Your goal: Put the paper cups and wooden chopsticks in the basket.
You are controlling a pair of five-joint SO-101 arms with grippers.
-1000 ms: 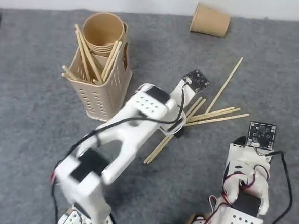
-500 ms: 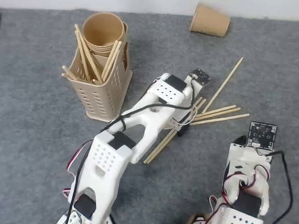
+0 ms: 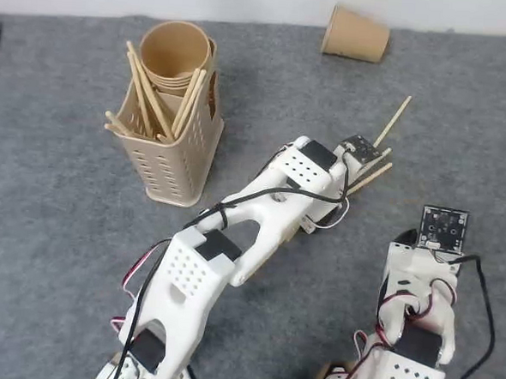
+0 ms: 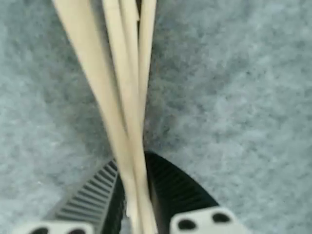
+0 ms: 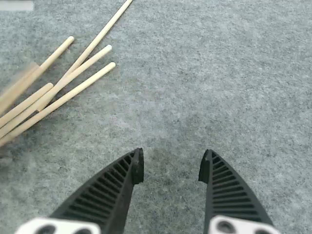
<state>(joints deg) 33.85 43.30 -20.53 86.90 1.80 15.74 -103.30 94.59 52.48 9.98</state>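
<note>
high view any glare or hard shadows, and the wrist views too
High view: even, soft light, no glare on the grey mat; only faint shadow by the basket. Left wrist view: a darker shadow under the chopsticks near the left gripper. Right wrist view: evenly lit, no glare around the right gripper.

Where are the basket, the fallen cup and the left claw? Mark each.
basket (image 3: 173,161): high view, front wall.
fallen cup (image 3: 355,34): high view, side wall.
left claw (image 4: 134,168): left wrist view, between tips, gripping chopsticks (image 4: 122,97).
</note>
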